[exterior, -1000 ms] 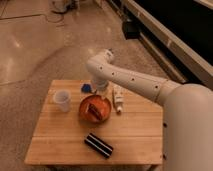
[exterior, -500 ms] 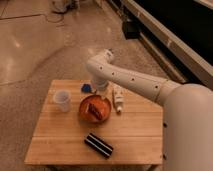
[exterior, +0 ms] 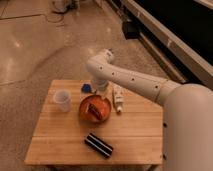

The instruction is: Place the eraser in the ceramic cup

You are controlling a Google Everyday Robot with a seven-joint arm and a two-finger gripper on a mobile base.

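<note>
The eraser (exterior: 98, 144), a black block with pale stripes, lies flat near the front edge of the wooden table (exterior: 135, 135). The ceramic cup (exterior: 62, 100), small and white, stands upright at the table's left side. The white arm reaches in from the right and bends down over the back of the table. The gripper (exterior: 100, 91) hangs at the far rim of the orange bowl (exterior: 95, 109), well away from the eraser and to the right of the cup.
The orange bowl holds a reddish object. A white tube (exterior: 118, 97) lies right of the bowl. A flat blue object (exterior: 86, 88) lies at the back edge beside the gripper. A shiny stone floor surrounds the table; a dark box (exterior: 131, 30) stands beyond.
</note>
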